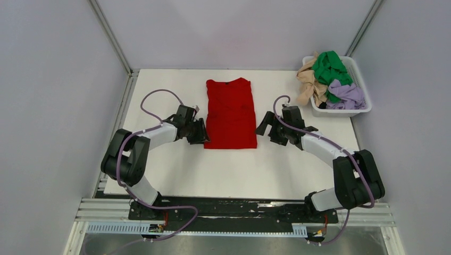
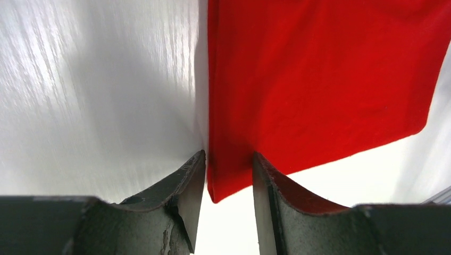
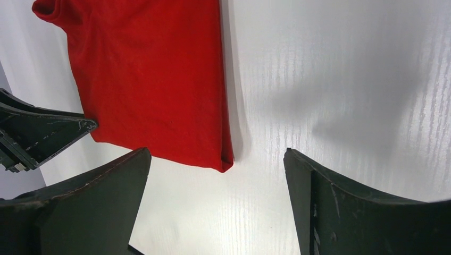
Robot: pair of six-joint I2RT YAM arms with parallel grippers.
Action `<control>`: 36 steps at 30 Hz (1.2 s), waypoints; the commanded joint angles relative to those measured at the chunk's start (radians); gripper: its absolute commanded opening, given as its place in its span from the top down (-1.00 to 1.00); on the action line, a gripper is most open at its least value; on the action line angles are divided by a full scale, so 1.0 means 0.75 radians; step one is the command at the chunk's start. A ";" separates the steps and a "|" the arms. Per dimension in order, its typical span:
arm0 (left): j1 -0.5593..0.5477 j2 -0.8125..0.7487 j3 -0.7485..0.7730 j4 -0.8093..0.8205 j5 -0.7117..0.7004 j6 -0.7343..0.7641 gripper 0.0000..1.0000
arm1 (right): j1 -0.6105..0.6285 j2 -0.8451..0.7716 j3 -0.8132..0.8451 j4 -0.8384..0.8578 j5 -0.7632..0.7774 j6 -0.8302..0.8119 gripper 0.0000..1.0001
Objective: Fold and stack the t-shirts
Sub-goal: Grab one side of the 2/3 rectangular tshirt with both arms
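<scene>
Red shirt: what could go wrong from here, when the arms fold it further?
1. The left gripper straddles only the tip of the red shirt's near corner, jaws narrowly apart. A pinch there may catch one layer only, and the fold could open.
2. The right gripper stands wide open, apart from the other near corner. If the left lifts alone, the shirt may skew.

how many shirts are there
4: red shirt flat on the table; green shirt, beige shirt and lavender shirt heaped in the basket, far right. More may be hidden underneath.
</scene>
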 commanded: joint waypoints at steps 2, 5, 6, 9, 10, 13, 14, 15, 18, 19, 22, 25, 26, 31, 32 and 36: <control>-0.054 -0.013 -0.074 -0.227 -0.085 0.037 0.10 | 0.003 0.018 0.022 0.043 -0.046 0.013 -0.90; -0.058 -0.015 -0.070 -0.260 -0.103 0.039 0.18 | 0.007 0.025 0.022 0.048 -0.057 0.013 -0.89; -0.059 -0.017 -0.070 -0.264 -0.108 0.038 0.20 | 0.009 0.027 0.022 0.049 -0.059 0.013 -0.88; -0.059 -0.019 -0.069 -0.262 -0.128 0.039 0.30 | 0.018 0.035 0.018 0.053 -0.055 0.011 -0.87; -0.059 -0.016 -0.068 -0.261 -0.131 0.040 0.33 | 0.021 0.039 0.017 0.054 -0.053 0.010 -0.86; -0.060 0.008 -0.051 -0.244 -0.120 0.037 0.42 | 0.038 0.057 0.023 0.057 -0.052 0.005 -0.80; -0.062 0.018 -0.048 -0.236 -0.114 0.032 0.43 | 0.044 0.065 0.027 0.056 -0.052 0.005 -0.79; -0.064 0.022 -0.047 -0.232 -0.106 0.024 0.49 | 0.055 0.073 0.031 0.057 -0.048 0.002 -0.75; -0.078 0.033 -0.053 -0.225 -0.108 0.011 0.64 | 0.097 0.104 0.046 0.052 -0.010 -0.002 -0.67; -0.084 0.035 -0.057 -0.225 -0.110 0.007 0.74 | 0.114 0.122 0.056 0.050 0.007 -0.006 -0.60; -0.090 0.043 -0.064 -0.216 -0.104 0.002 1.00 | 0.140 0.179 0.088 0.037 0.018 -0.018 -0.32; -0.093 0.041 -0.069 -0.212 -0.100 -0.008 1.00 | 0.165 0.239 0.116 0.028 0.030 -0.034 -0.12; -0.093 0.036 -0.070 -0.214 -0.104 -0.009 1.00 | 0.174 0.256 0.126 0.020 0.024 -0.039 -0.06; -0.095 0.004 -0.081 -0.222 -0.104 -0.011 1.00 | 0.227 0.308 0.147 -0.014 0.046 -0.037 0.24; -0.095 -0.001 -0.082 -0.225 -0.098 -0.009 1.00 | 0.236 0.312 0.148 -0.023 0.051 -0.036 0.33; -0.104 -0.050 -0.111 -0.242 -0.084 -0.003 1.00 | 0.260 0.306 0.132 -0.078 0.078 -0.031 0.70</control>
